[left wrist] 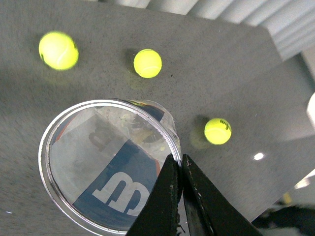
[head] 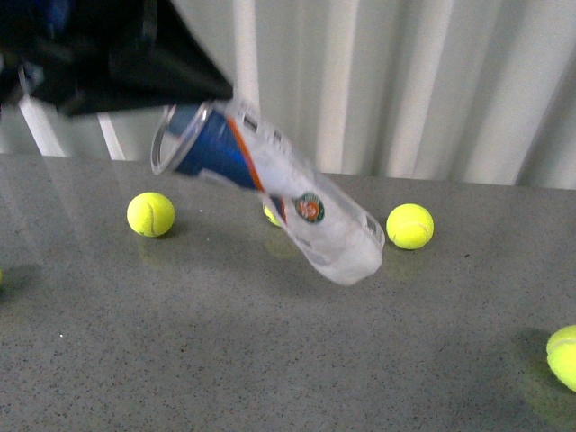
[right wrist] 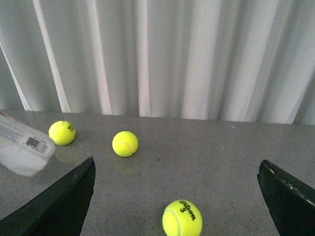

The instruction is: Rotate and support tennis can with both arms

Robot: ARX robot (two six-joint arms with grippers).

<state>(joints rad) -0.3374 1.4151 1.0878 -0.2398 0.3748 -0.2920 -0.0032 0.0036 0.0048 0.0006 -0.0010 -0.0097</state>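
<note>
Fingers (left wrist: pixel 166 194) of the left gripper (left wrist: pixel 180 162) are almost together, pinching the thin wall at the metal rim (left wrist: pixel 44 155) of the tennis can (head: pixel 270 193), one inside the mouth, one outside. That pinch is the only hold on it.

The can hangs tilted below the left arm (head: pixel 90 54), open end up by the arm, closed end down & toward the middle, well above the table (head: pixel 270 360). It looks well clear of the top, tho I can't be sure.

Right gripper (right wrist: pixel 175 163): fingers (right wrist: pixel 69 196) spread wide, nothing betw. them, touching nothing. The can's closed end shows at the edge of its wrist view, well apart from both fingers.

Step in hand, as I read it: get the right gripper onto the lower end so both carry the can thru the turn. To do it well:
- Come in w/ the jaws wide as they are and straddle the body near the closed end.
- Close gently, since clear plastic probably dents.
- Hold off any rotation until that 2nd grip is on; a rim pinch alone likely lets the can swing or slip.
- Turn slowly, both ends together.

Tennis balls (head: pixel 150 214) lie loose on the table, one right behind the can, so keep the approach above them.
</note>
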